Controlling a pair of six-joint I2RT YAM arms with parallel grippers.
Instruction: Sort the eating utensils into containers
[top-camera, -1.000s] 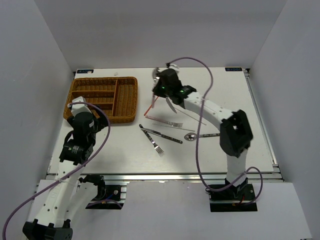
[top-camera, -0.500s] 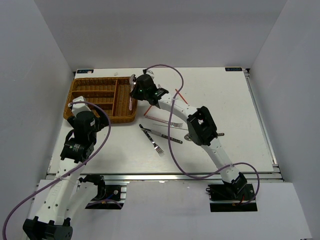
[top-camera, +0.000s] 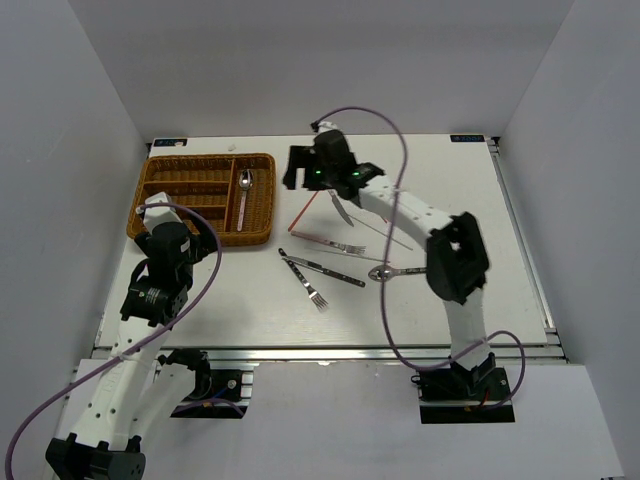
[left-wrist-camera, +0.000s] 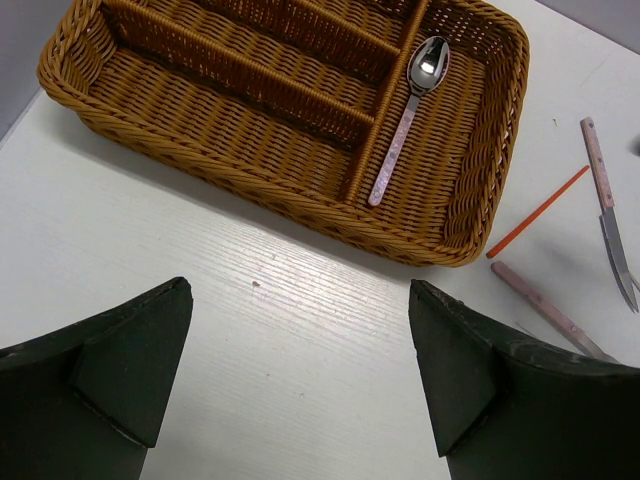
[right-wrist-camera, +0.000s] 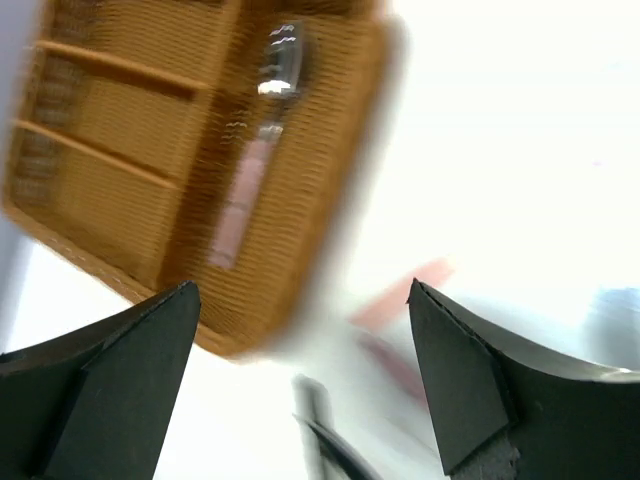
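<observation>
Steel knife (left-wrist-camera: 600, 175), pink-handled, lies on the table (left-wrist-camera: 250, 330) near the right end effector (right-wrist-camera: 300, 300). It is probably light, stiff and slippery, best pinched mid-handle. That one and the left end effector (left-wrist-camera: 300, 290) gape empty.

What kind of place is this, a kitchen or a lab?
Probably a robot test bench, not a kitchen: two arms bolted at the edge of a white table, plain white walls boxing it in, loose cutlery beside a wicker tray.
</observation>
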